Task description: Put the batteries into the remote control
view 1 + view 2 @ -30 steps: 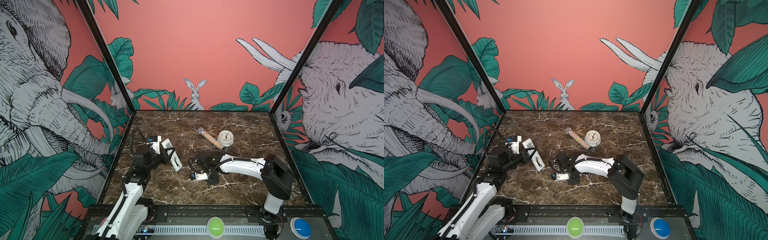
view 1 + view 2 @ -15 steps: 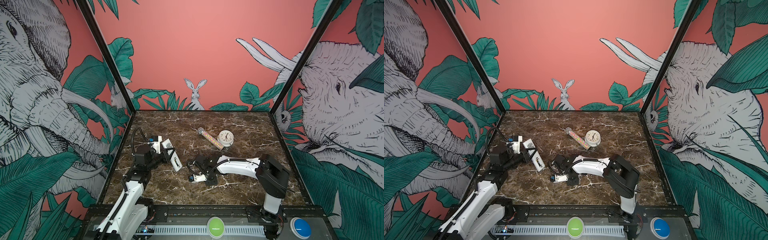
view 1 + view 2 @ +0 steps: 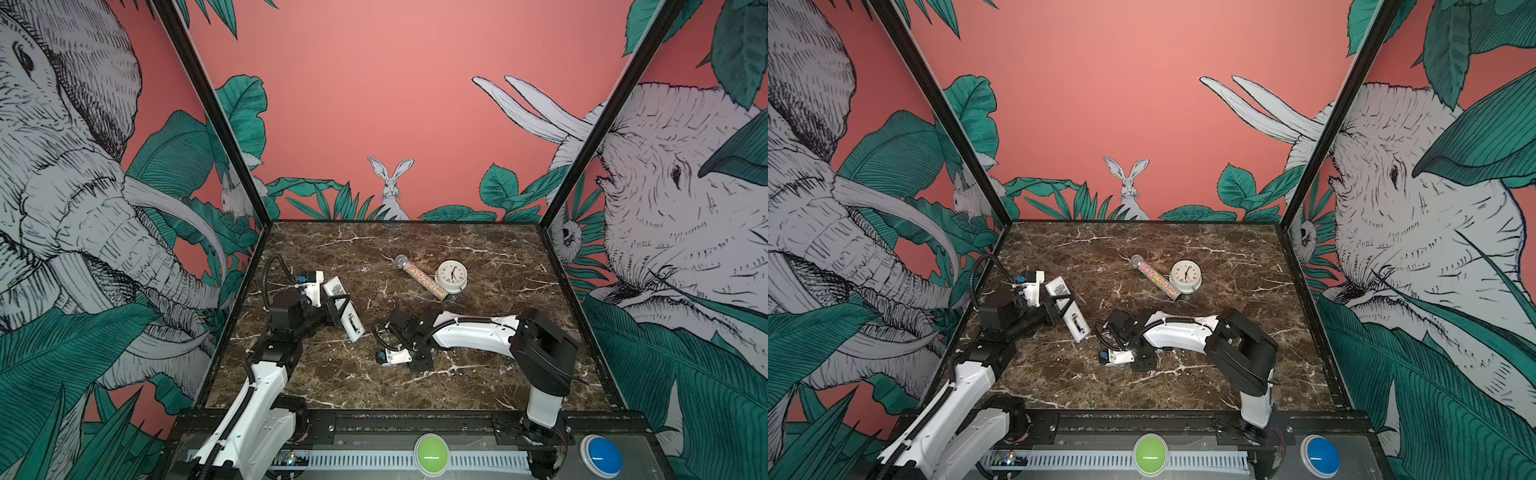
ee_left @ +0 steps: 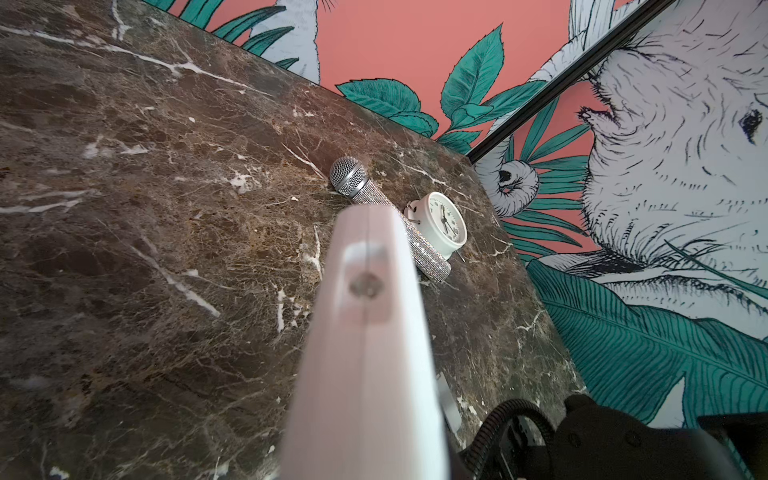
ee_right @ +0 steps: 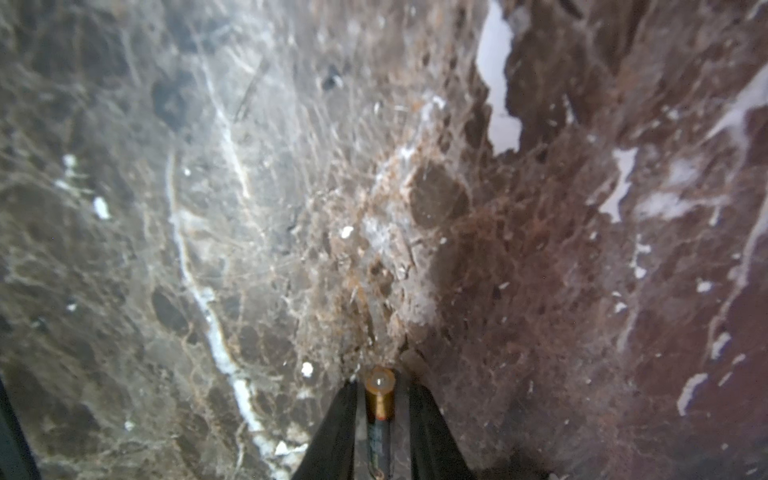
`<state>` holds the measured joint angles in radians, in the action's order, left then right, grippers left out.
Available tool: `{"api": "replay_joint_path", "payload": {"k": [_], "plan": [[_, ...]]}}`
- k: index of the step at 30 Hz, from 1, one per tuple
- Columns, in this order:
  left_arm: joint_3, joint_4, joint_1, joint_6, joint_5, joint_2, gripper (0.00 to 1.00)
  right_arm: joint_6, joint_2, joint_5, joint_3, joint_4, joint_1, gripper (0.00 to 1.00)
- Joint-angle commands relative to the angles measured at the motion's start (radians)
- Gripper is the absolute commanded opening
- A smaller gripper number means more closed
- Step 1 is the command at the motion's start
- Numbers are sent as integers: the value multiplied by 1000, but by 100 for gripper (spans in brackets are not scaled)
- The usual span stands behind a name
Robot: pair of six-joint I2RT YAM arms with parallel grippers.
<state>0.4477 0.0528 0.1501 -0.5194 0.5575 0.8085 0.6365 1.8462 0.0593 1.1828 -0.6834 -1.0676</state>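
Top views: left gripper [image 3: 337, 302] clenched on the remote control [image 3: 350, 319], gripping near its middle, at the left side of the marble table [image 3: 478, 386]. Remote is tilted, and a small dark opening shows on its upward face near the lower end. Cannot tell if that end touches the table. Right gripper [image 3: 420, 362] points down at the table, front of centre, tips at the surface, and it hides the battery here. Both top views match: remote [image 3: 1076, 323] in the left gripper [image 3: 1061, 302], right gripper [image 3: 1144, 360] down on the marble. Sparkly microphone [image 3: 422, 277] and white clock [image 3: 452, 274] sit touching toward the back, well apart from both grippers

Left wrist: blurred white end of the remote [image 4: 365, 332] fills the centre, gripper fingers out of frame. Microphone [image 4: 361, 187] and clock [image 4: 442, 222] are beyond it on the table

Right wrist: battery [image 5: 379, 399] sits between the two black fingers [image 5: 338, 432], gold end toward the camera. There is a thin gap on each side, so the jaws are released, not pinching. Cannot tell if the battery stands on the table or lies on it
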Motion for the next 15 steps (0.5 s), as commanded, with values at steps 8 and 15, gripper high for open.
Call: {"api": "replay_joint_path", "payload": {"k": [8,15], "plan": [[0,28,1,12,-4,-12,0,-23,-40,3,-7,24,-15,37],[3,15,2,19,-8,-29,0,-159,-191,30,-66,117,-16,41]]}}
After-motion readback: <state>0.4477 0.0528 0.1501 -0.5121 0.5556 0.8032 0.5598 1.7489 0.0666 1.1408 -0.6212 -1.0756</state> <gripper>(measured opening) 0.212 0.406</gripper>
